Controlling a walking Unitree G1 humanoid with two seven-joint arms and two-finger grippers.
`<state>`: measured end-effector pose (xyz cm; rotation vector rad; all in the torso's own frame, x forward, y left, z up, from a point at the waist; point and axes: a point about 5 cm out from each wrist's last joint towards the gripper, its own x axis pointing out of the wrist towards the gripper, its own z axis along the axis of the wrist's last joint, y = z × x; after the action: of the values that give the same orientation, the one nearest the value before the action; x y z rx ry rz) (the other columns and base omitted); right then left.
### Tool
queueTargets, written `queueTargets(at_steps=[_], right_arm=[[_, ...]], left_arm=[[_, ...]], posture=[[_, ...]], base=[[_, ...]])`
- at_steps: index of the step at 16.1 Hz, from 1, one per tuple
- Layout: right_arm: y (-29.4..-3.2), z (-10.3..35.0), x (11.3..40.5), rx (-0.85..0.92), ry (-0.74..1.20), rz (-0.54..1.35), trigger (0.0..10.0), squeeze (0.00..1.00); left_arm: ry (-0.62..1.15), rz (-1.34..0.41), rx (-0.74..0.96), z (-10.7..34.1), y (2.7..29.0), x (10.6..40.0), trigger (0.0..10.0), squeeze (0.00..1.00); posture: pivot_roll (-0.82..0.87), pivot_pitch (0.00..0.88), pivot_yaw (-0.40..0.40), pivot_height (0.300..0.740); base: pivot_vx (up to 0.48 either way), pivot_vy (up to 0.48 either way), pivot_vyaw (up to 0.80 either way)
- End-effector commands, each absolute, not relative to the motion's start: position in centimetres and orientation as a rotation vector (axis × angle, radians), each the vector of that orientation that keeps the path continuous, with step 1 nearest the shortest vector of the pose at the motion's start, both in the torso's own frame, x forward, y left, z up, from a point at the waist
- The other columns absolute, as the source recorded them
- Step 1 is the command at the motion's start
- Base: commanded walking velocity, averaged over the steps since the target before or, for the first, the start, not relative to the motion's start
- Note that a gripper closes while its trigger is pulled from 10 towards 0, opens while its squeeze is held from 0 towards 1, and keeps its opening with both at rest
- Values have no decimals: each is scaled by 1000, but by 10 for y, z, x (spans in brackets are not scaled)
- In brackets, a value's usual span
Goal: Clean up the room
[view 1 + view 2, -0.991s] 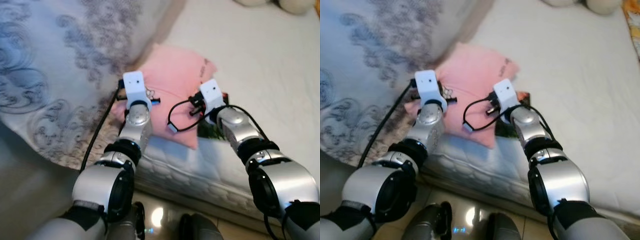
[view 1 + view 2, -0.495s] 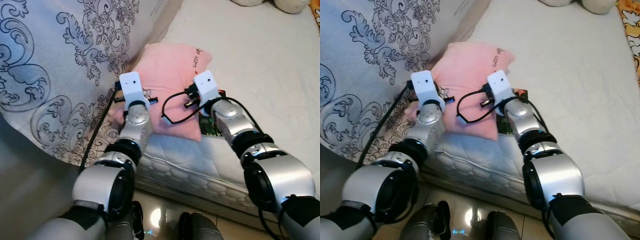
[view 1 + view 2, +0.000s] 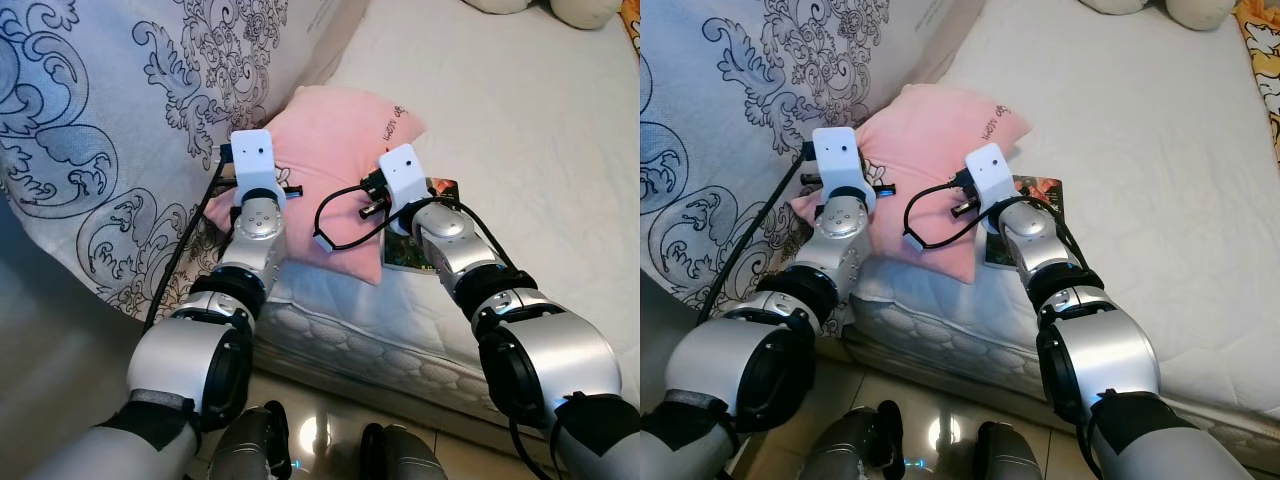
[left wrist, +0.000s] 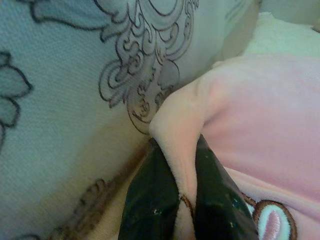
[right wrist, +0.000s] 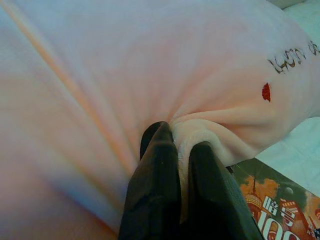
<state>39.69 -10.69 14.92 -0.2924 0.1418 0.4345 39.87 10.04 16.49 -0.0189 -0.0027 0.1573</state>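
Left eye view: a soft pink plush pillow [image 3: 340, 150] with small dark lettering near one corner is seen lying at the edge of a white quilted mattress [image 3: 520, 130], pressed on its left side against a large pale grey duvet printed with dark scrollwork [image 3: 120, 130]. The pillow's left corner is pinched between the two black fingers of the left gripper [image 4: 181, 200], a fold of pink fabric being squeezed between them in the left wrist view. A bunched ridge of the pillow's right edge is clamped in the same way by the right gripper [image 5: 175, 192], as the right wrist view shows. A glossy printed magazine [image 3: 420, 245] with a dark, colourful cover is partly tucked under the pillow's right side, just beside the right forearm. Pale stuffed toys [image 3: 585, 10] are seen at the far end of the mattress, well apart. A two-handed lift of the pillow is judged to be in hand. Since only thin folds of plush are held, the fabric could be pulled out of either grip if the arms are raised unevenly or spread apart. The magazine could be dragged off the mattress edge with the pillow, and the loose black cable [image 3: 345, 215] at the right wrist could be snagged.
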Motion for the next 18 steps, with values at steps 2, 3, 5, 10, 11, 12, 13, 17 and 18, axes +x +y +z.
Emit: queueTargets(at_steps=[2, 3, 5, 10, 11, 12, 13, 17, 18], right_arm=[[-120, 142, 396, -286, 175, 380, 10000, 1000], [-121, 143, 396, -277, 170, 371, 10000, 1000], [-124, 143, 397, -221, 176, 335, 10000, 1000], [-127, 129, 392, 61, 207, 235, 10000, 1000], [-127, 126, 390, 89, 215, 221, 10000, 1000], [-126, 116, 386, 159, 235, 197, 10000, 1000], [-124, 113, 384, 174, 239, 197, 10000, 1000], [-120, 107, 376, 148, 136, 136, 10000, 1000], [-119, 111, 374, 144, 76, 111, 10000, 1000]], left_arm=[[-6, 144, -39, 168, 95, 399, 10000, 1000], [-22, 137, -24, 171, 95, 400, 10000, 1000], [-54, 122, 14, 176, 96, 401, 10000, 1000], [-59, 139, 53, 178, 108, 403, 10000, 1000], [-63, 143, 58, 179, 110, 404, 10000, 1000], [-77, 147, 80, 181, 114, 405, 10000, 1000], [-81, 148, 86, 182, 115, 405, 10000, 1000], [-172, 135, 138, 205, 123, 410, 10000, 1000], [-222, 91, 159, 215, 119, 411, 10000, 1000]], posture=[[15, 167, -72, 719], [12, 168, -73, 719], [12, 166, -70, 719], [-10, 148, -64, 719], [-14, 149, -64, 719], [-25, 143, -57, 719], [-25, 143, -57, 719], [-13, 106, -35, 719], [-15, 96, -30, 719]], base=[[0, 0, 0], [0, 0, 0], [0, 0, 0], [0, 0, 0], [0, 0, 0], [0, 0, 0], [0, 0, 0], [0, 0, 0], [0, 0, 0]])
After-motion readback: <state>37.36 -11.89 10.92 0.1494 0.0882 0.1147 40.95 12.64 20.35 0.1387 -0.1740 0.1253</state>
